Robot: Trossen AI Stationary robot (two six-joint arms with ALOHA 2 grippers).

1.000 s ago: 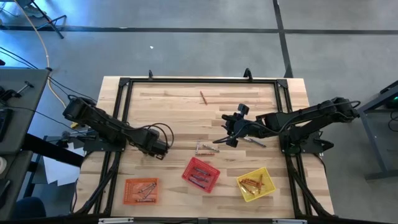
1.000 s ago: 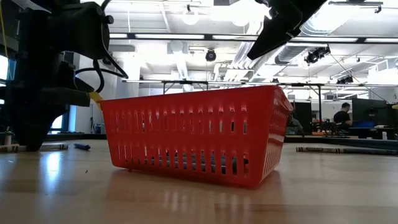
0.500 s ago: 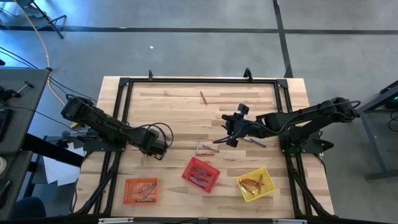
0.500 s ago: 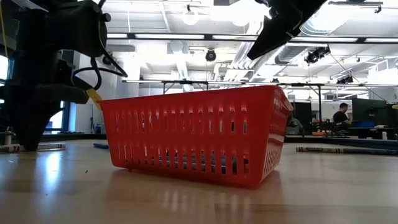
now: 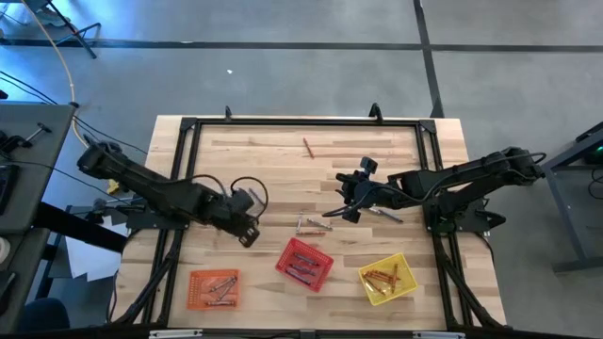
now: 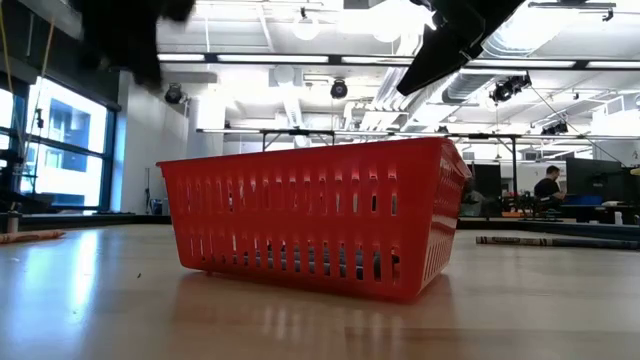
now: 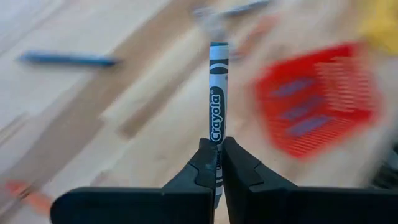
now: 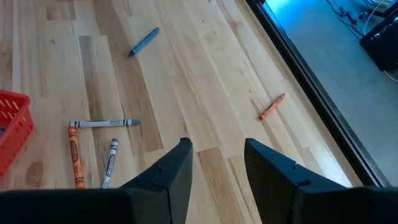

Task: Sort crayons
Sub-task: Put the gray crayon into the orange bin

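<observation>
My left gripper (image 5: 250, 235) hangs above the table's left middle, shut on a grey crayon (image 7: 215, 93) with a black label. My right gripper (image 5: 332, 213) waits open above the table's middle (image 8: 214, 165). Below and ahead of it a blue crayon (image 8: 143, 42), an orange one (image 8: 272, 107) and a small cluster of grey and orange crayons (image 8: 93, 140) lie flat on the wood. One reddish crayon (image 5: 308, 147) lies far back. The orange (image 5: 213, 287), red (image 5: 303, 264) and yellow (image 5: 386, 278) baskets near the front edge each hold crayons. My left gripper pinches the grey crayon's rear part (image 7: 215, 135) between its two fingers. The crayon runs along the fingers and sticks out well past their tips. It is lifted clear of the table, and the gripper slants downward.
In the low view the red basket (image 6: 315, 215) fills the middle; loose crayons lie to its left (image 6: 30, 237) and right (image 6: 540, 241). A black frame (image 5: 188, 127) borders the table. Bare wood lies between the crayon cluster and the far edge. A person (image 6: 548, 187) sits far off in the room.
My left gripper has risen from the tabletop, out of the low view's left side, and its wrist has turned. A grey crayon that lay at the low view's left is gone from the wood.
</observation>
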